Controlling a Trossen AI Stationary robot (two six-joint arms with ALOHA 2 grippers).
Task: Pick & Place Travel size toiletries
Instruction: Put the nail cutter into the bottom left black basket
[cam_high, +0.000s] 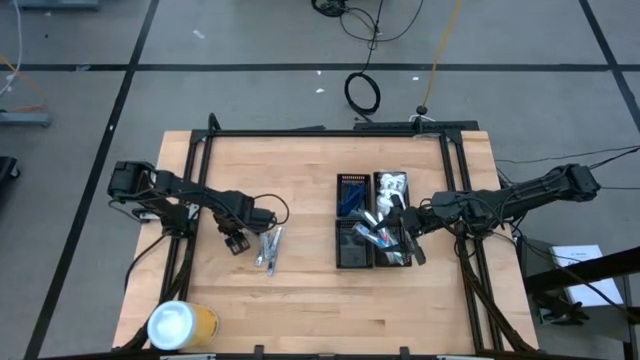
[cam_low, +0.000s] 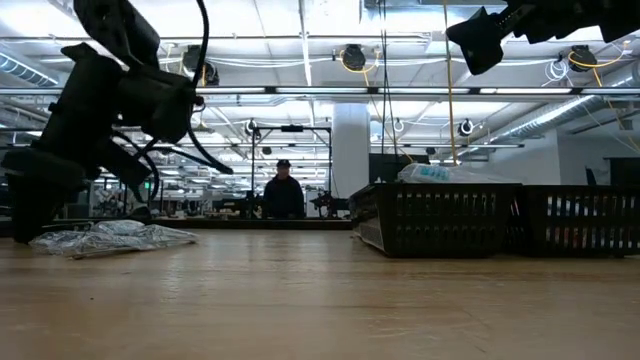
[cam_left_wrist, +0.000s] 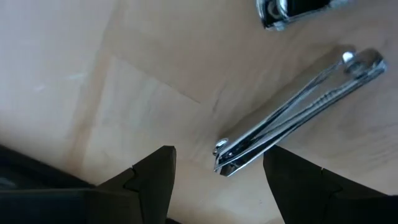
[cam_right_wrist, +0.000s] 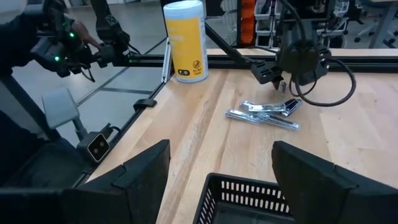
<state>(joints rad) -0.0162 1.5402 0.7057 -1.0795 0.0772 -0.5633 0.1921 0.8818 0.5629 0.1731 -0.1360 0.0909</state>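
The wooden table (cam_high: 300, 290) is carrying the black gridded trays (cam_high: 372, 222), the landmark here, already holding several toiletries (cam_high: 385, 238). The yellow cylinder (cam_high: 182, 325) is standing well away from the trays, near the table's corner. The right gripper (cam_high: 411, 238) is hovering over the trays, fingers spread, empty. The left gripper (cam_high: 237, 241) is hanging apart from the trays, parted and empty, just beside loose silvery clippers (cam_left_wrist: 292, 115).

Silvery metal nail clippers (cam_high: 270, 248) lie left of the black gridded trays (cam_high: 352, 255) on the wooden surface (cam_high: 300, 300); a yellow cylinder (cam_high: 182, 325) stands at its near-left corner.
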